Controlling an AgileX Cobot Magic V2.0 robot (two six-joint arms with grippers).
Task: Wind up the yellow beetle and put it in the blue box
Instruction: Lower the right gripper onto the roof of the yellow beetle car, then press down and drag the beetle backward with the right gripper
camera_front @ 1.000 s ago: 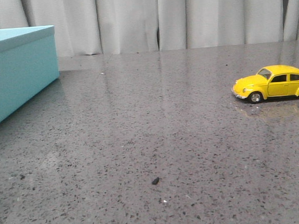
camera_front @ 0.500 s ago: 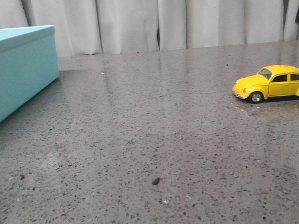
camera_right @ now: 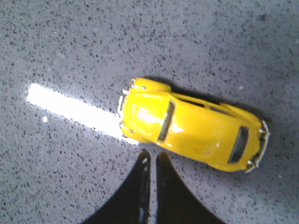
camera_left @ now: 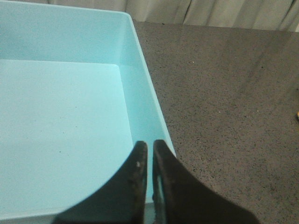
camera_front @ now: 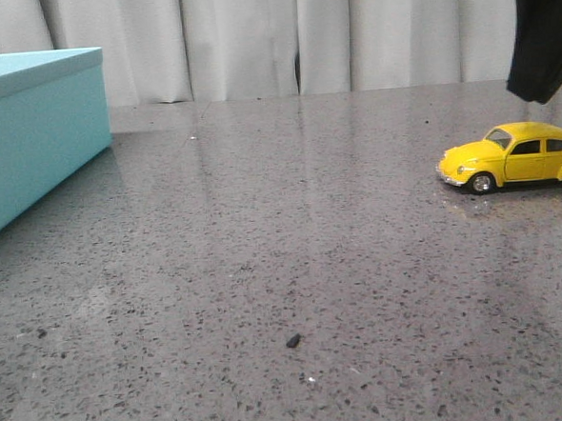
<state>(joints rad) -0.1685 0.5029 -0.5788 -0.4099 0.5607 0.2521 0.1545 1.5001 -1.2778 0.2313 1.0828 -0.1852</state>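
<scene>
The yellow beetle is a small glossy toy car with dark windows, black tyres with silver hubs and chrome bumpers. It stands upright on all wheels at the right side of the bench, nose pointing toward the left. The blue box is a large light turquoise rectangular container at the far left, well apart from the car. Its top is open, showing a bare matte interior.

Even light — glare streak on table
</scene>
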